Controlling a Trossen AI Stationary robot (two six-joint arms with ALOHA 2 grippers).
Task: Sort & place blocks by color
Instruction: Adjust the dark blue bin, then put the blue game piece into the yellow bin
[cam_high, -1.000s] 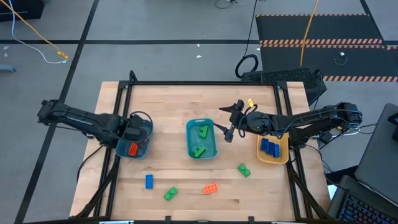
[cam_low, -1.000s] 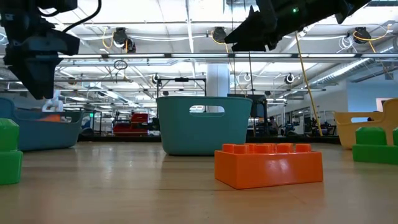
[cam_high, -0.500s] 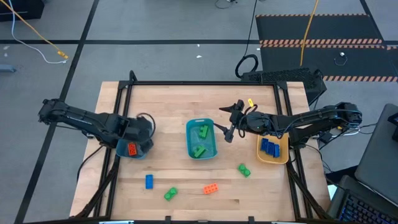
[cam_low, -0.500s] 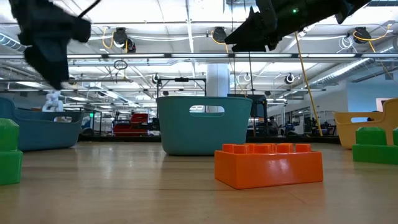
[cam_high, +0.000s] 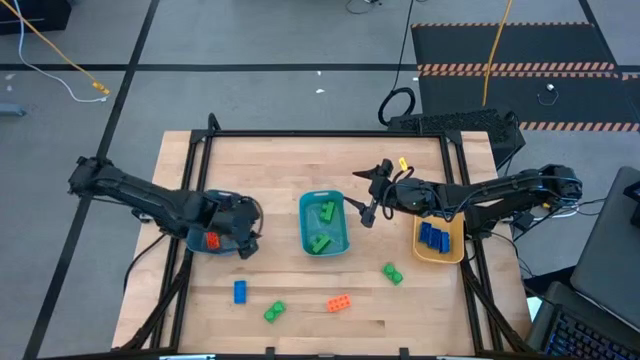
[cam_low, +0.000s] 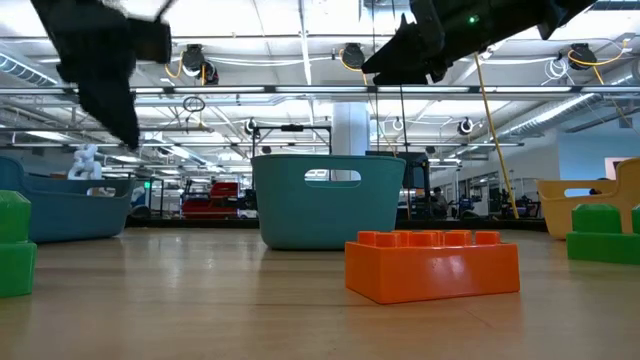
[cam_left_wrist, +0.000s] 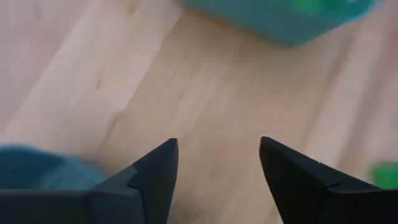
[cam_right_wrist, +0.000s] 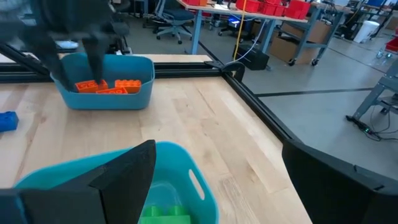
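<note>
Left gripper (cam_high: 246, 236) hanging over bare wood just beside left bin (cam_high: 200, 243), fingers (cam_left_wrist: 155, 168) spread apart, holding nothing. Right gripper (cam_high: 366, 213) hovering by middle bin (cam_high: 305, 222), jaws apart, empty too. Orange blocks (cam_right_wrist: 112, 86) sitting in left bin, green ones (cam_high: 322, 226) in middle bin, blue ones (cam_high: 432, 236) in bowl (cam_high: 440, 256). Blue block (cam_high: 240, 291), green blocks (cam_high: 274, 312), orange block (cam_low: 432, 263) lying loose on table (cam_high: 290, 170).

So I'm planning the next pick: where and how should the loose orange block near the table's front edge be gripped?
Judging by its pose, the orange block is best taken from straight above, the gripper closing across its two long side walls. It lies flat, studs up, with bare table around it. The left gripper, open, is nearest.
</note>
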